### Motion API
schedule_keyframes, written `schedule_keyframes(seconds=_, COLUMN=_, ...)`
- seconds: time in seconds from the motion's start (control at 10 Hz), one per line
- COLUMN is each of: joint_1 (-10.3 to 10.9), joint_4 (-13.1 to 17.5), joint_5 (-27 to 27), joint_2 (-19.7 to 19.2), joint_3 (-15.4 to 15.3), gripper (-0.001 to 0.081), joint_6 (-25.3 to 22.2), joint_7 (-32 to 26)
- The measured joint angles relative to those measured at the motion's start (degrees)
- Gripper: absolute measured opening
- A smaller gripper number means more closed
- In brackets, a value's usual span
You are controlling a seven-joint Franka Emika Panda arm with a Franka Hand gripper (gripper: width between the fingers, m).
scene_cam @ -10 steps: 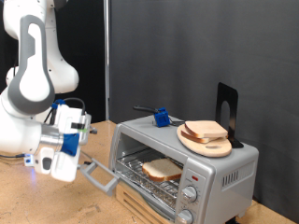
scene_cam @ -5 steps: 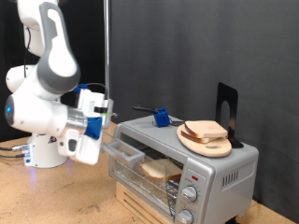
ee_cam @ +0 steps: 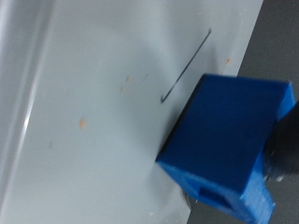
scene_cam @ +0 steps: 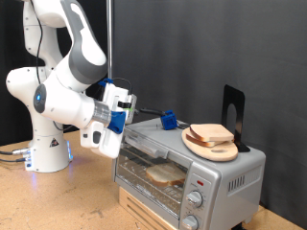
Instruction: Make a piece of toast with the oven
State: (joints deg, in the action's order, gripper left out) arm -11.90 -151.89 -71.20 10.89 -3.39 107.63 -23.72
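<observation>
Risking a door that swings back down: the gripper (scene_cam: 123, 117) sits at the top front edge of the small silver-grey metal toaster oven (scene_cam: 188, 168), its glass door nearly shut, and a slip there would probably drop it open. The pale square slice of bread (scene_cam: 166, 173) lies inside on the wire rack, below the fingers and behind the glass. Finger spread cannot be told; the wrist view shows only a blue block (ee_cam: 229, 135) on the oven's top.

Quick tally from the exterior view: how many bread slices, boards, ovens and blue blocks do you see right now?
Bread slices: 3, the piece of toast inside the oven and two slices on the board
Round wooden board: 1
Oven: 1
Blue block on the oven top: 1
Total: 6
</observation>
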Motion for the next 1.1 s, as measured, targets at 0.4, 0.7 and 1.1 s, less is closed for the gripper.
schedule_keyframes(seconds=0.4, joint_1=-4.1, joint_4=-4.8, joint_5=3.9, joint_2=4.8, joint_3=3.9, gripper=0.0805, joint_6=-2.1, joint_7=0.2)
schedule_keyframes(seconds=0.7, joint_1=-7.6, joint_4=-5.3, joint_5=6.5, joint_2=5.7, joint_3=6.6, gripper=0.0805, joint_6=-1.5, joint_7=0.2)
schedule_keyframes(seconds=1.1, joint_1=-7.6, joint_4=-0.6, joint_5=6.0, joint_2=1.8, joint_3=6.6, gripper=0.0805, joint_6=-1.2, joint_7=5.3)
